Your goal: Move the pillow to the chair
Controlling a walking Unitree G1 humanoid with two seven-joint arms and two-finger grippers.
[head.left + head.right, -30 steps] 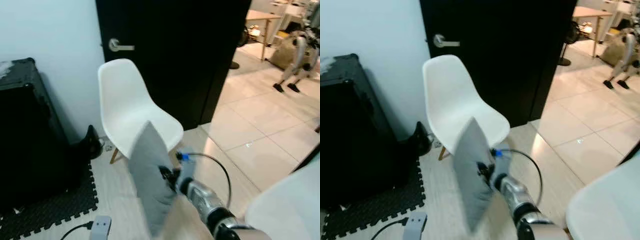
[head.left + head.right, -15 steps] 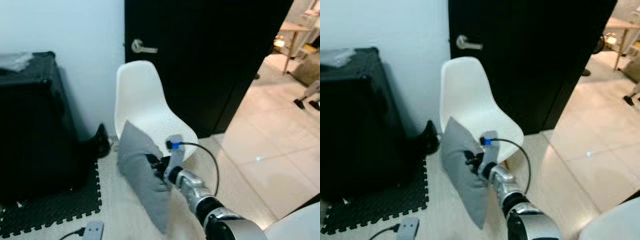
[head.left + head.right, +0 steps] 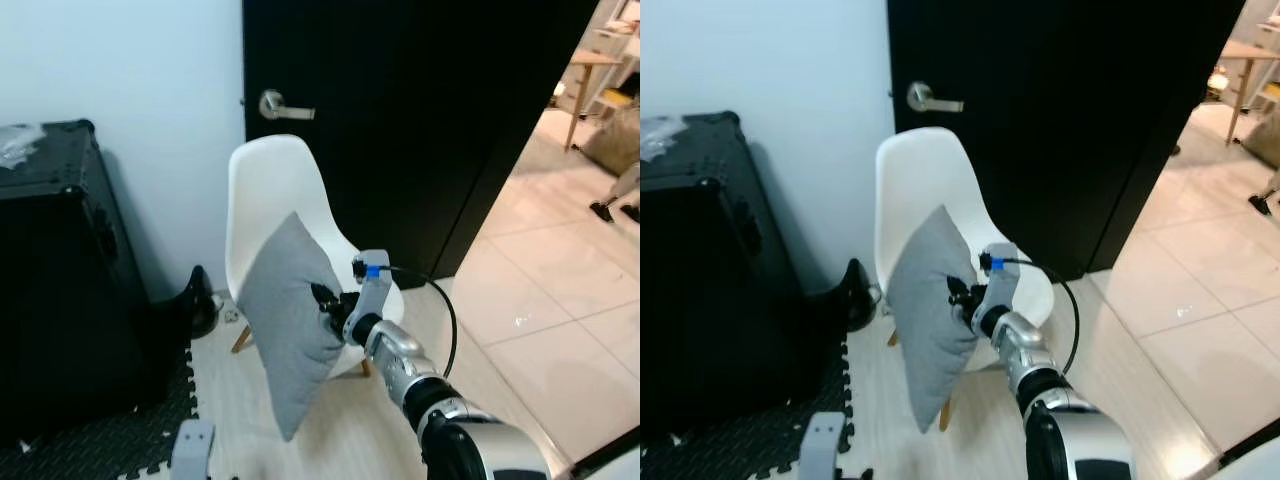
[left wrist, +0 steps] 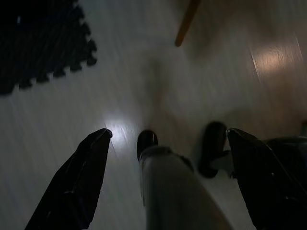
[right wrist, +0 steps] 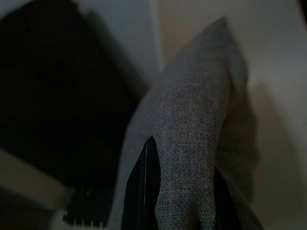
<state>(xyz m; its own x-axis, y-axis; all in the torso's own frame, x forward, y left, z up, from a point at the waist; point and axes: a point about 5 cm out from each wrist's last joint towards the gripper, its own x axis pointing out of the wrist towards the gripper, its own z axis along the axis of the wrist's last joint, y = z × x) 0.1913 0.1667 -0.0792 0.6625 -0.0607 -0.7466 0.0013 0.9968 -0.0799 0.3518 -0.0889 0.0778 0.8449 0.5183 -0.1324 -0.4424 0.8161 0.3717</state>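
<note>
A grey pillow (image 3: 290, 325) hangs upright in front of the white shell chair (image 3: 272, 185), covering the left part of its seat. My right gripper (image 3: 326, 302) is shut on the pillow's right edge, at about seat height. In the right wrist view the grey fabric of the pillow (image 5: 196, 134) is bunched between the dark fingers (image 5: 144, 191). The chair stands against the white wall and a black door (image 3: 420, 120). My left gripper (image 4: 169, 135) hangs open over the pale floor, holding nothing.
A tall black case (image 3: 55, 270) stands left of the chair, with a black foam mat (image 3: 100, 440) at its foot. A dark shoe-like thing (image 3: 195, 300) lies between case and chair. A grey part of my left gripper shows over the floor. Tiled floor (image 3: 560, 330) opens to the right.
The camera has shifted. My right gripper has lifted the pillow from low over the floor up to the chair seat's height and nearer the chair.
</note>
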